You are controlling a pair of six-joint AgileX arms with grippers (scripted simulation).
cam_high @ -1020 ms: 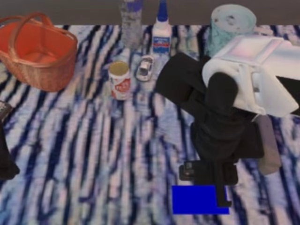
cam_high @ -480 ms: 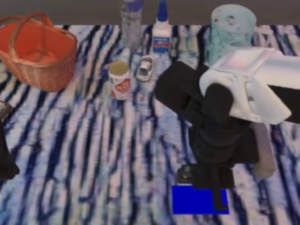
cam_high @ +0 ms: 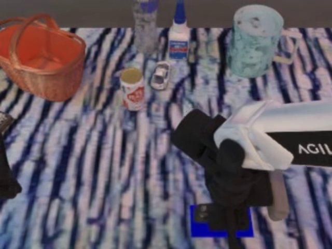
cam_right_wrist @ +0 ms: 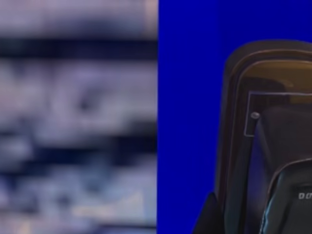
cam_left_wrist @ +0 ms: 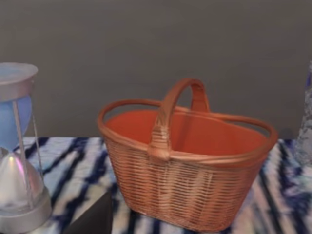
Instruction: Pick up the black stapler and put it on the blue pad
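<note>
The blue pad [cam_high: 197, 226] lies near the table's front edge, right of centre. My right gripper [cam_high: 229, 222] hangs directly over it and covers most of it. In the right wrist view the black stapler [cam_right_wrist: 263, 146] shows as a dark bar with a brownish rim over the blue pad [cam_right_wrist: 190, 122]. My right gripper [cam_right_wrist: 248, 207] is shut on it, with a dark fingertip on either side. From above, the stapler is partly hidden under the gripper. My left gripper [cam_high: 6, 181] stays parked at the table's left edge, open.
An orange wicker basket [cam_high: 41, 57] stands at the back left. A can [cam_high: 133, 88], toy car [cam_high: 160, 74], glue bottle [cam_high: 179, 36], clear bottle [cam_high: 146, 23] and teal mug [cam_high: 257, 39] line the back. An hourglass [cam_left_wrist: 17, 156] stands beside the left gripper.
My right arm has moved toward the front edge with the stapler, so the gripper now sits over the blue pad. The left arm has not moved.
</note>
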